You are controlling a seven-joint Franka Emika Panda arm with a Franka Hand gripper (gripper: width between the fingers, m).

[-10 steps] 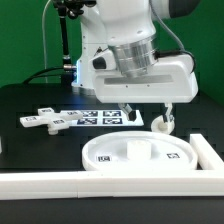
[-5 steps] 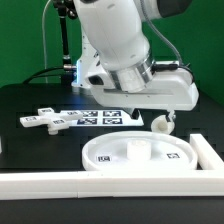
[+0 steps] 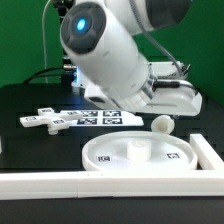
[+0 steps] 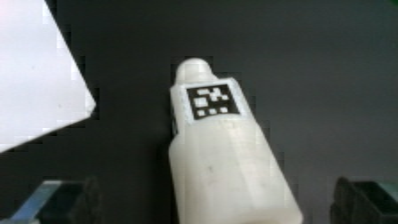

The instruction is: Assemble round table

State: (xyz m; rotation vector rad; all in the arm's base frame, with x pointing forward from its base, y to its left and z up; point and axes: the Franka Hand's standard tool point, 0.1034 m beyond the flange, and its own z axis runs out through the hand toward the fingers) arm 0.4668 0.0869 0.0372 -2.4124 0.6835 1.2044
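Observation:
The large rimmed round disc lies flat near the front of the black table. The flat cross-shaped piece rests at the exterior view's left. The short cylinder post lies on its side behind the disc's far right rim, just under the tilted hand. In the wrist view the post fills the middle, its square tag facing the camera. My gripper is open, with one dark fingertip on each side of the post and a gap to both. In the exterior view the arm hides the fingers.
The marker board lies between the cross piece and the post. A long white border bar runs along the front and another along the exterior view's right. A white straight-edged surface shows in a corner of the wrist view.
The arm has swung and tilted over, so its big white link now covers part of the hand in the exterior view. Post, disc and cross piece have not moved.

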